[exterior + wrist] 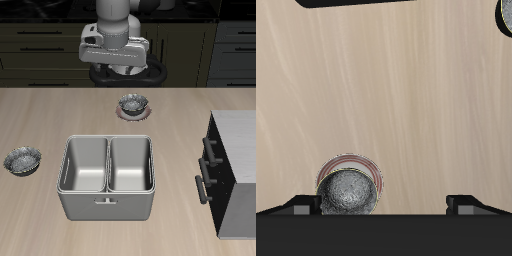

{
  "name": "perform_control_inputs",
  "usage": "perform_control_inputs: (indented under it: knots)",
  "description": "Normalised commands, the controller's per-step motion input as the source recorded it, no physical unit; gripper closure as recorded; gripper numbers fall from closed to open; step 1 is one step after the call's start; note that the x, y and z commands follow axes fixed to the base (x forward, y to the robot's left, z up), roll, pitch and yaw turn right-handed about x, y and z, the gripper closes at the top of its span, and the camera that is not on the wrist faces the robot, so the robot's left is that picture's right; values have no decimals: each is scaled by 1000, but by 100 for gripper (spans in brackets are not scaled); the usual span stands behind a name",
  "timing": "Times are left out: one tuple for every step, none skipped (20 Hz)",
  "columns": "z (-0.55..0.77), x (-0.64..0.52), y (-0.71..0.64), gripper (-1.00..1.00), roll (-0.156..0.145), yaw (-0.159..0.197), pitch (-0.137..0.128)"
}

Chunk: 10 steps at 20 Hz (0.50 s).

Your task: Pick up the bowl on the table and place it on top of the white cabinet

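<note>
The broad light-beige wood-grain tabletop (60, 115) carries everything here, and the large boxy white cabinet (240, 140), with its pale top and dark front, stands well off to one side of the end effector (118, 66) and nearer the front edge, so any carry will be long. The grey two-compartment metal basin (107, 176) sits between, forward of the end effector, and a low transfer could clip its rim. The main risk is mistaken identity: the twin bowl on its pinkish round disc (349, 190) lies almost directly beneath the end effector, while the small silvery-grey metal bowl (22, 159) that rests bare on the tabletop is well away, out beyond the basin on the side opposite the cabinet. Descending from here would likely take the wrong one. The end effector holds nothing, and its fingers (304, 204) look spread apart.
</note>
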Motion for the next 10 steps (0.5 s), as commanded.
perform_control_inputs:
  knots:
    - [18, 177, -408, -100, -80, 16, -6]
    - [2, 337, -599, -100, -22, -7, 42]
    - [32, 163, -365, -100, -85, -11, 10]
    - [54, 193, -303, -100, -2, 48, -31]
    - [133, 250, -247, -100, -45, 45, -45]
    - [0, 0, 0, -100, 0, 0, 0]
    - [85, 466, -636, -100, -37, 25, -44]
    - [-18, -6, 37, -100, 0, 0, 0]
    - [111, 346, -658, -100, -84, 82, -61]
    - [-34, 147, -142, -100, 105, -8, 57]
